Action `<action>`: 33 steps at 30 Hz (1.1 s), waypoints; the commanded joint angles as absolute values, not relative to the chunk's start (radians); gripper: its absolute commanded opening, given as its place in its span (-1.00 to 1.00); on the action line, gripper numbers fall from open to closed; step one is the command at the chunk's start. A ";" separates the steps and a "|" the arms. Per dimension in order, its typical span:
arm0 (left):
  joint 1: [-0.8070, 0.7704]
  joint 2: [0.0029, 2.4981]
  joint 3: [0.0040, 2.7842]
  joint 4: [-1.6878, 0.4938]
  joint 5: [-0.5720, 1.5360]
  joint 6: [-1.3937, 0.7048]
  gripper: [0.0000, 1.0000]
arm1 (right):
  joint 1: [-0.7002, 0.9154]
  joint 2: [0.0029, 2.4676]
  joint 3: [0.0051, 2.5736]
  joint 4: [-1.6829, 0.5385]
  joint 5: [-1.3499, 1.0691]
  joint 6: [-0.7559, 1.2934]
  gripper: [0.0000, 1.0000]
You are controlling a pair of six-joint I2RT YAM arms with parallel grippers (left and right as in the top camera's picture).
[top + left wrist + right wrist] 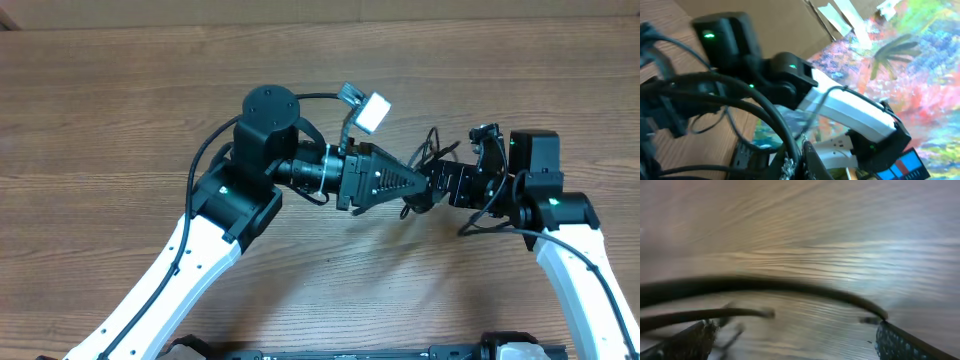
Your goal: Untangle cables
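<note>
The cables (436, 152) are thin black cords bunched between my two grippers at the right middle of the table, with a loop trailing toward the front (478, 218). My left gripper (426, 186) reaches in from the left. In the left wrist view that gripper (799, 162) is shut on a black cable (782, 131) that runs up from between its fingers. My right gripper (453, 186) faces it from the right. In the right wrist view that gripper (792, 330) stands wide open well above the wood. One cable (765, 285) arcs across ahead of its fingers, touching the right fingertip (885, 330), and a second cable end (767, 313) pokes in from the left.
The wooden table (120, 120) stretches around both arms. The left wrist's white camera block (372, 112) sticks up behind the left gripper. In the left wrist view the right arm (840, 107) stands close ahead, with a colourful painted surface (920, 75) behind it.
</note>
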State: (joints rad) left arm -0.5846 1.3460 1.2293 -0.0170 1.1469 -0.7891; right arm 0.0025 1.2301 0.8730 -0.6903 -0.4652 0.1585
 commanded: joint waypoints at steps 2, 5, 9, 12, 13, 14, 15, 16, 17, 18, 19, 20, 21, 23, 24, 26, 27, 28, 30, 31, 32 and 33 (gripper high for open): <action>-0.596 1.320 1.252 0.040 1.248 -0.847 -0.91 | -0.001 1.290 0.863 -0.710 -0.127 0.323 1.00; -0.589 1.320 1.252 0.082 1.275 -0.857 -0.91 | -0.013 1.311 0.863 -0.741 -0.032 0.395 1.00; -0.580 1.320 1.252 0.130 1.287 -0.889 -0.92 | -0.024 1.332 0.863 -0.774 -0.019 0.405 1.00; -0.570 1.320 1.252 0.176 1.299 -0.915 -0.91 | -0.024 1.340 0.863 -0.789 0.001 0.405 1.00; -0.567 1.320 1.252 0.197 1.307 -0.929 -0.91 | -0.024 1.340 0.863 -0.796 0.012 0.405 1.00; -0.561 1.320 1.252 0.213 1.314 -0.943 -0.92 | -0.024 1.340 0.863 -0.802 0.026 0.405 1.00; -0.553 1.320 1.252 0.236 1.326 -0.958 -0.92 | -0.024 1.340 0.863 -0.811 0.038 0.405 1.00; -0.546 1.320 1.252 0.253 1.336 -0.967 -0.92 | -0.024 1.340 0.863 -0.817 0.046 0.405 1.00; -0.535 1.320 1.252 0.274 1.347 -0.979 -0.91 | -0.024 1.340 0.863 -0.824 0.057 0.404 1.00; -0.523 1.320 1.252 0.289 1.356 -0.991 -0.91 | -0.024 1.340 0.863 -0.831 0.065 0.404 1.00; -0.508 1.320 1.252 0.299 1.362 -1.004 -0.91 | -0.024 1.340 0.863 -0.838 0.070 0.404 1.00; -0.492 1.320 1.252 0.303 1.363 -1.012 -0.91 | -0.024 1.340 0.863 -0.845 0.070 0.404 1.00; -0.479 1.320 1.252 0.303 1.363 -1.011 -0.91 | -0.024 1.340 0.863 -0.849 0.070 0.404 1.00; -0.455 1.320 1.252 0.303 1.363 -1.011 -0.91 | -0.024 1.340 0.863 -0.859 0.069 0.404 1.00; -0.442 1.320 1.252 0.303 1.363 -1.011 -0.92 | -0.024 1.340 0.863 -0.865 0.070 0.404 1.00; -0.427 1.320 1.252 0.303 1.363 -1.015 -0.91 | -0.024 1.340 0.863 -0.874 0.070 0.398 1.00; -0.416 1.320 1.252 0.303 1.363 -1.019 -0.92 | -0.024 1.340 0.863 -0.877 0.070 0.396 1.00; -0.410 1.320 1.252 0.303 1.362 -1.018 -0.92 | -0.024 1.340 0.863 -0.879 0.070 0.396 1.00; -0.397 1.320 1.252 0.303 1.362 -1.018 -0.92 | -0.024 1.340 0.863 -0.885 0.066 0.396 1.00; -0.393 1.320 1.252 0.303 1.362 -1.018 -0.92 | -0.024 1.340 0.863 -0.889 0.057 0.394 1.00; -0.391 1.320 1.252 0.303 1.362 -1.018 -0.92 | -0.024 1.340 0.863 -0.889 0.007 0.356 1.00; -0.391 1.320 1.252 0.303 1.361 -1.018 -0.91 | -0.023 1.340 0.863 -0.889 -0.037 0.316 0.99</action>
